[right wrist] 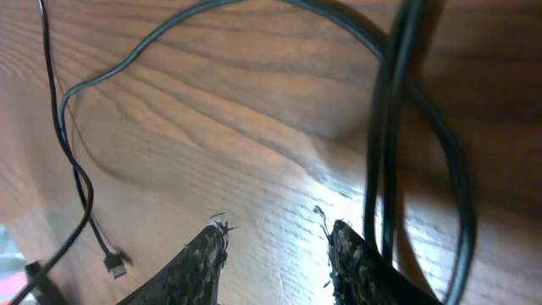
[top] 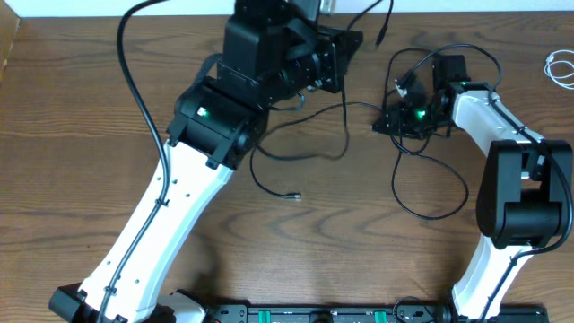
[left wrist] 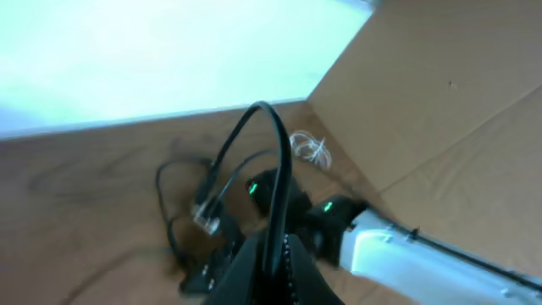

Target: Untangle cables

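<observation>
Several thin black cables (top: 345, 135) lie looped on the wooden table between the arms, and one loose plug end (top: 294, 195) rests near the middle. My left gripper (top: 348, 47) is at the back centre. In the left wrist view it (left wrist: 275, 271) is shut on a black cable (left wrist: 264, 144) that arches up from the jaws. My right gripper (top: 387, 121) hovers low over the tangle. In the right wrist view its fingers (right wrist: 275, 241) are open with bare wood between them, and thick black cable loops (right wrist: 389, 127) pass just right of the right finger. A short white cable (top: 560, 65) lies coiled at the far right.
A thin black cord with a small plug (right wrist: 114, 264) runs down the left of the right wrist view. A clear-ended plug (left wrist: 206, 216) shows in the left wrist view, beside the right arm (left wrist: 398, 246). A thick cord (top: 134, 72) runs along the left arm.
</observation>
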Available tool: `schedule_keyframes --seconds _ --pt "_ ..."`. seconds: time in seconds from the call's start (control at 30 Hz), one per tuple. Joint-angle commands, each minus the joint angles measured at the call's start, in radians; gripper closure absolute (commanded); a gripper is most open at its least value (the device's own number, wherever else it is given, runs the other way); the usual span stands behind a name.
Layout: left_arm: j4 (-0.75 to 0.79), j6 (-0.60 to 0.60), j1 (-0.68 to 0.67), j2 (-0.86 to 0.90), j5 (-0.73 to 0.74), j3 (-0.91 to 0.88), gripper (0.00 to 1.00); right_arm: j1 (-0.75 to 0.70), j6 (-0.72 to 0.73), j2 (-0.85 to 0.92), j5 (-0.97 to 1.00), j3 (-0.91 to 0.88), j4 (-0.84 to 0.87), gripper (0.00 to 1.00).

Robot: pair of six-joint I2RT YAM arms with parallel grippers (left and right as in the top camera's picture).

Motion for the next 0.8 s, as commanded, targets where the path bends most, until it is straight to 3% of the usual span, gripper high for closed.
schedule_keyframes --seconds 0.0,0.1,0.23,0.77 --pt "-0.116 -0.035 0.01 0.001 -0.139 0.005 0.93 -0.03 -0.066 0.005 -0.045 0.01 -0.026 0.6" --pt "-0.298 -0.046 0.04 0.012 -0.254 0.004 0.93 -0.041 -0.105 0.005 -0.08 0.01 -0.047 0.58" --pt "-0.421 -0.046 0.094 0.04 -0.271 -0.034 0.93 -0.038 -0.115 0.005 -0.084 0.01 -0.051 0.56" --pt "-0.442 -0.045 0.34 0.378 -0.271 -0.19 0.92 0.086 -0.148 -0.057 -0.14 0.014 -0.06 0.52"
